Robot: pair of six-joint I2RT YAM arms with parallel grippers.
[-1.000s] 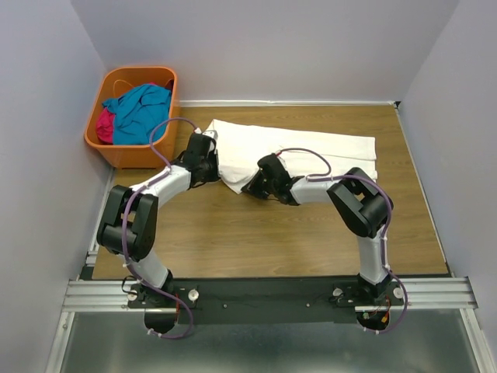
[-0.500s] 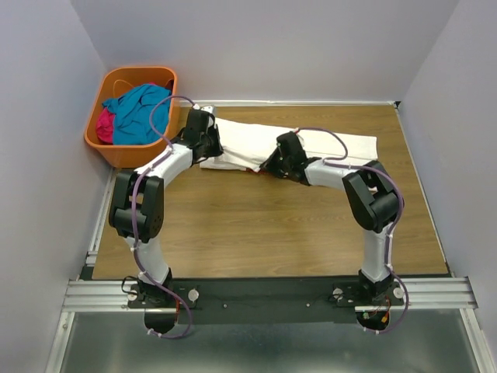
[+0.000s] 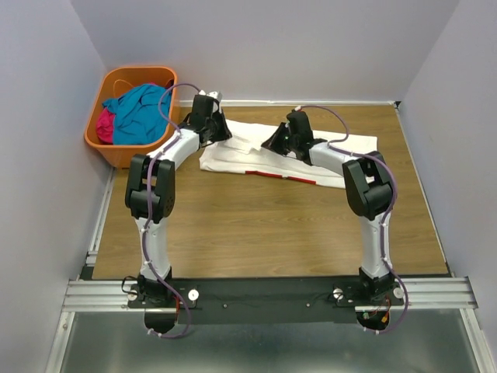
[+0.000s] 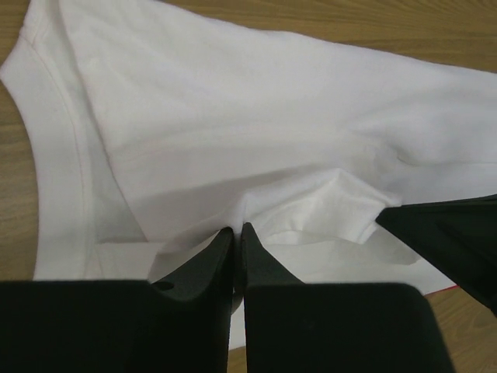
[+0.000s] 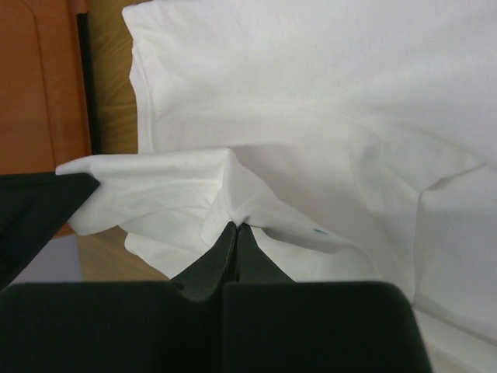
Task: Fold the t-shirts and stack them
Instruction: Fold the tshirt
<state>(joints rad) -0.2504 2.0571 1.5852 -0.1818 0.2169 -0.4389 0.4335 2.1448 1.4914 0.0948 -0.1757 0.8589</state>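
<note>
Folded white t-shirt lies along the far edge of the surface; print mostly hidden, only a thin red strip shows at its near hem. The left gripper is narrow, pinching a raised fold of the white cloth, though how much cloth sits between its jaws is hard to make out; the right gripper is closed tight on a fold just beside it. The orange basket off the far-left corner holds the teal t-shirt and magenta t-shirt, bunched; magenta mostly buried under teal.
</note>
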